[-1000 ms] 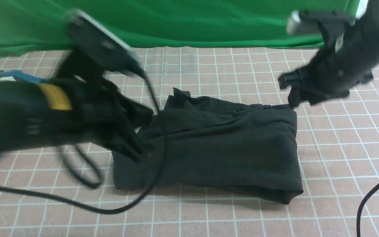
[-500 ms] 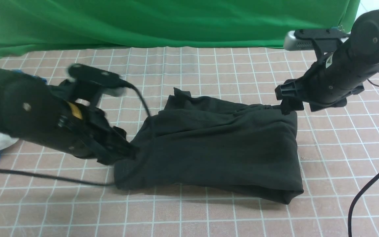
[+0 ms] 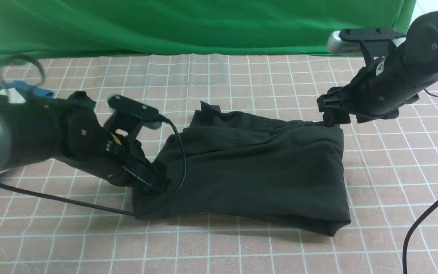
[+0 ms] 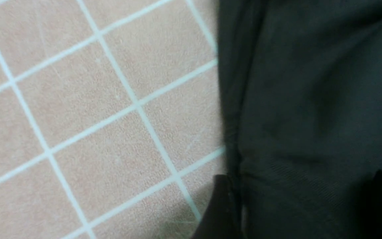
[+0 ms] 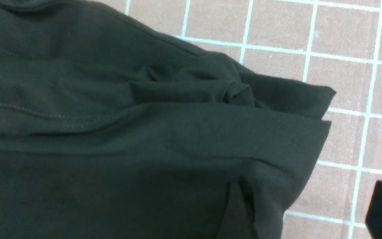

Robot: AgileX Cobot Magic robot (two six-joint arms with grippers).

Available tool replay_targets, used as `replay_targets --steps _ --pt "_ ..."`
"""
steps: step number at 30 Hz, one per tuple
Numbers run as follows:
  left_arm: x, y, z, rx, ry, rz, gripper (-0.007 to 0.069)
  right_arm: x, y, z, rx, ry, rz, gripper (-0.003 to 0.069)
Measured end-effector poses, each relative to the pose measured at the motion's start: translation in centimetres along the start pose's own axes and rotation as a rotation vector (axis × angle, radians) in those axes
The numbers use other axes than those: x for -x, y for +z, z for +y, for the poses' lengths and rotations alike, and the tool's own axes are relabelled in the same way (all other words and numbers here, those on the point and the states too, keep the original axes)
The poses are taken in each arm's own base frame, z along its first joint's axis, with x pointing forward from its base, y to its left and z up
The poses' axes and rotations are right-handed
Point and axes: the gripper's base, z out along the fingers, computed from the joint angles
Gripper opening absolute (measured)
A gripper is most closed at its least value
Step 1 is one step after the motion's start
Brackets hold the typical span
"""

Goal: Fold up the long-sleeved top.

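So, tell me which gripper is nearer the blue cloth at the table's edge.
Left. The left gripper sits at the black knit top's left end, on the side of the blue cloth. The right gripper hangs over the top's far right corner.

a green cloth backdrop (image 3: 188,23) hangs across the far side, its lower edge bunched in loose folds where it meets the bench (image 3: 242,76). the bench is covered in a dull pink surface ruled with thin white lines into a grid of squares. at the upper right corner, past the backdrop's edge, a pale strip of wall (image 3: 437,4) shows. the light is even and soft, with faint shadows.
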Motion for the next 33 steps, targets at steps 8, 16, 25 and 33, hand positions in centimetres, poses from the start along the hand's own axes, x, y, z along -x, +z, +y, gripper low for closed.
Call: replay_targets --steps 8,16,25,33 --pt "-0.3 1.4 0.0 -0.014 0.013 0.028 0.0217 0.0 0.0 0.0 0.000 -0.010 0.000 0.0505" --pt "0.9 0.4 0.4 -0.010 0.076 0.031 0.0068 -0.3 0.0 -0.1 -0.008 -0.045 0.030 0.0505" --pt "5.3 -6.5 1.0 0.059 0.113 -0.209 0.0068 0.1 0.1 -1.4 -0.030 0.015 0.015 0.0505" --pt "4.7 -4.1 1.1 0.043 0.133 -0.101 0.0069 -0.2 2.5 -2.7 -0.002 0.143 0.086 0.0505"
